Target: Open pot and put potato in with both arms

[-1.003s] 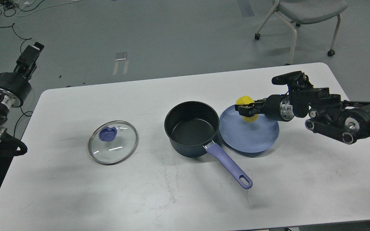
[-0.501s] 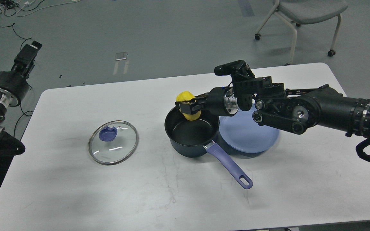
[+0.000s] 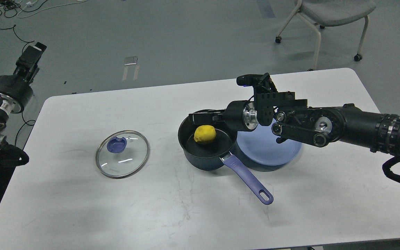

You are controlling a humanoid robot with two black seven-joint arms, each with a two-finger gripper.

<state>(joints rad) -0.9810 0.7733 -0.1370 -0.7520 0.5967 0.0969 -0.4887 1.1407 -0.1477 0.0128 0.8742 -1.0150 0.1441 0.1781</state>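
The potato (image 3: 205, 134) lay on the floor of the pot (image 3: 207, 140), free of my right tool (image 3: 200, 117); half a second earlier that tool had held it clamped just above the pot's far rim, and a second earlier it had been lifting it off the blue plate (image 3: 273, 149) that sits touching the pot's right side. Now the right tool hovered over the pot's far rim with nothing in it, its fingers apart enough to have let go, though seen nearly edge-on I could not judge how wide. The glass lid (image 3: 122, 153) rested flat on the counter (image 3: 82, 208) well to the left of the pot, so the opening step was done too. My left tool (image 3: 33, 55) hung far to the left of the pot, off the counter's edge, dark and small, and I could not tell whether it was open or closed; it had barely shifted. By my reckoning the task was essentially complete, with only the right arm's retreat from above the pot left, kept clear of the purple handle (image 3: 250, 182).
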